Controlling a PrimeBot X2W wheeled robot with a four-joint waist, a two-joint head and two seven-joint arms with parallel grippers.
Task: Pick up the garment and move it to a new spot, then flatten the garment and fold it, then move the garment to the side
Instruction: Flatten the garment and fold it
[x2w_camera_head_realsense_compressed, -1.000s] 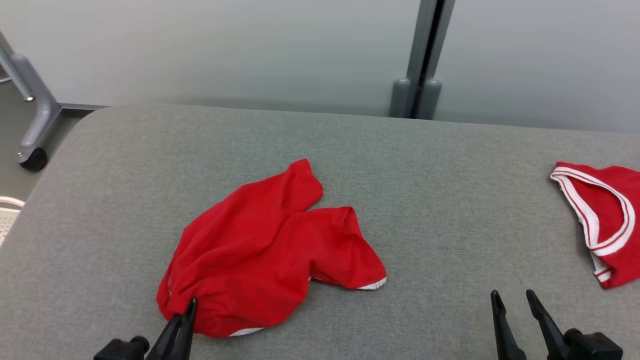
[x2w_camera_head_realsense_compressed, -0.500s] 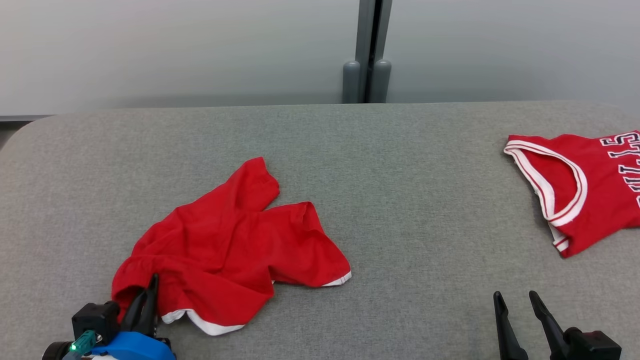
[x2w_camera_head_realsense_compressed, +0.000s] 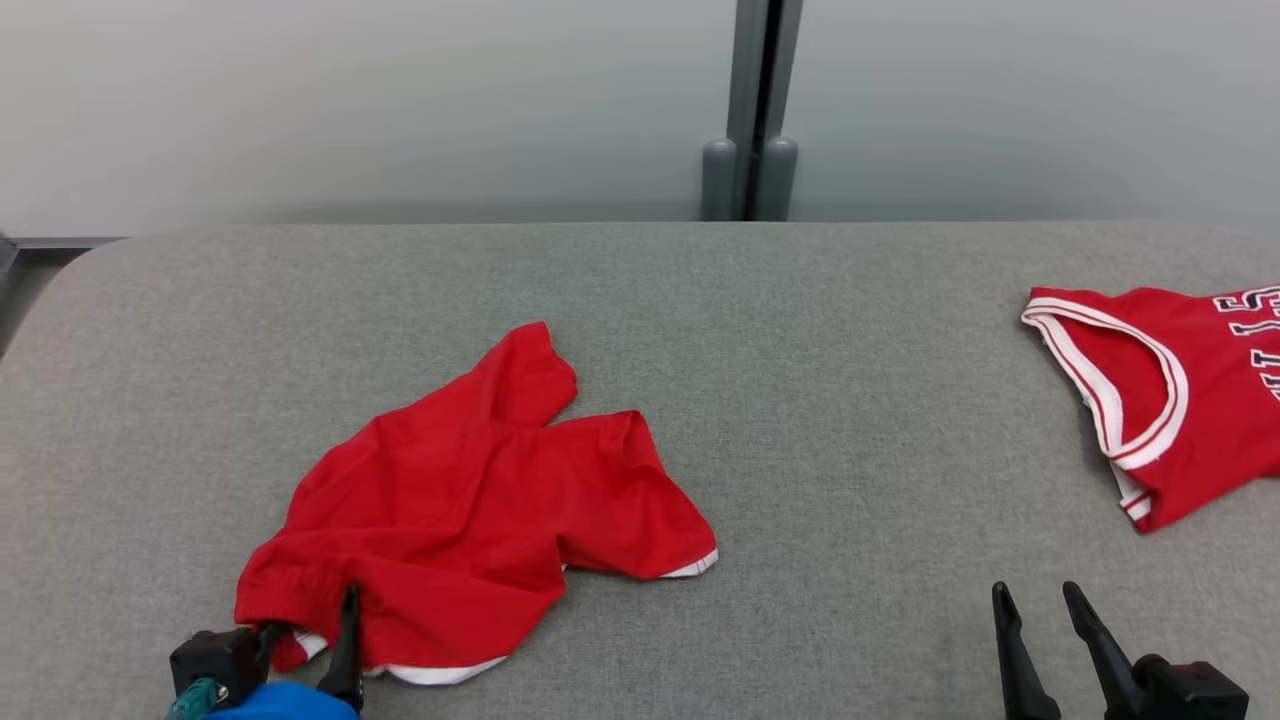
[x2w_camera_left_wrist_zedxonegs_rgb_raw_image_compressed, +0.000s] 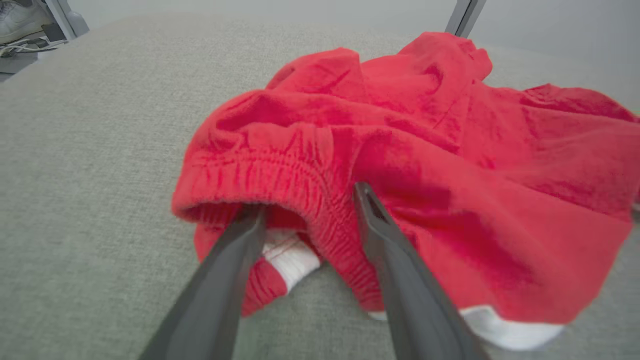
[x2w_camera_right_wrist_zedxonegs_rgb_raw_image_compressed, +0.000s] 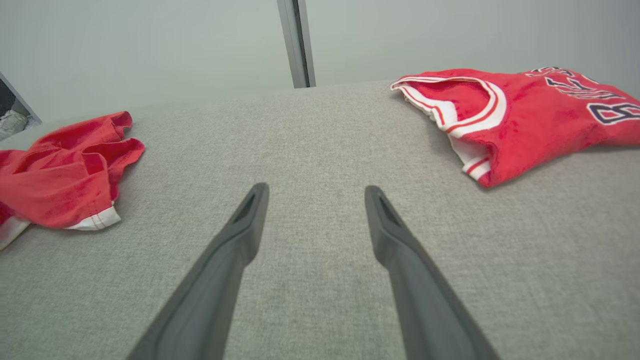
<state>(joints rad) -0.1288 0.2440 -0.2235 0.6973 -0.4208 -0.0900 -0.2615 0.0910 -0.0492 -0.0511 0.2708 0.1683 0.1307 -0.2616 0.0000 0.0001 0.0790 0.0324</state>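
- Left end effector (x2w_camera_head_realsense_compressed: 310, 640) now has its jaws spread either side of the elastic waistband (x2w_camera_left_wrist_zedxonegs_rgb_raw_image_compressed: 280, 165) of the red shorts (x2w_camera_head_realsense_compressed: 470, 500). A second ago it was pinched shut on that band.
- That release looks like the end of the move step. The shorts lie crumpled toward the near left corner of the grey bench (x2w_camera_head_realsense_compressed: 850, 400), not yet flattened or folded.
- They rest directly on the bench covering, in no container.
- Right end effector (x2w_camera_head_realsense_compressed: 1034, 592) hovers open and empty by the near edge, well apart.
- Red jersey (x2w_camera_head_realsense_compressed: 1200, 400) lies at the right edge.
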